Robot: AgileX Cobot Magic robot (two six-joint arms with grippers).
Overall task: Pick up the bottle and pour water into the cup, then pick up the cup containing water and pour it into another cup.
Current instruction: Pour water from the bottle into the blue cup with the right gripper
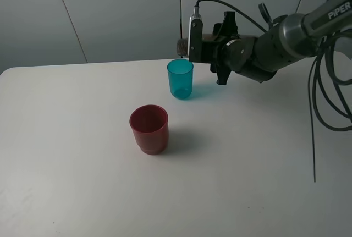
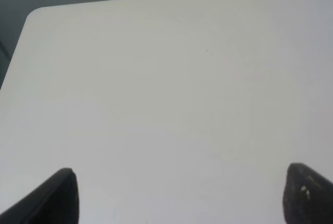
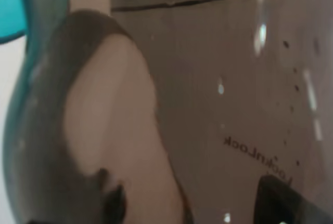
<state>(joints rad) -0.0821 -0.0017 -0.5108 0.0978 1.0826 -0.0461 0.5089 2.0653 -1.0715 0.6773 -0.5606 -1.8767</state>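
My right gripper (image 1: 224, 50) is shut on the smoky grey-brown bottle (image 1: 209, 45), which lies tipped on its side above the table. The bottle's neck (image 1: 182, 46) points left, just over the rim of the teal cup (image 1: 180, 78). That cup stands upright at the table's middle back. The wider dark red cup (image 1: 149, 128) stands upright nearer the front, apart from it. In the right wrist view the bottle (image 3: 218, 104) fills the picture, with the teal cup (image 3: 10, 5) at one corner. My left gripper (image 2: 179, 198) is open over bare table, with nothing between its fingers.
The white table (image 1: 82, 165) has a rounded corner (image 2: 36, 16) at its far left. Black cables (image 1: 324, 99) hang from the right arm at the right edge. A grey panelled wall (image 1: 121, 11) stands behind the table.
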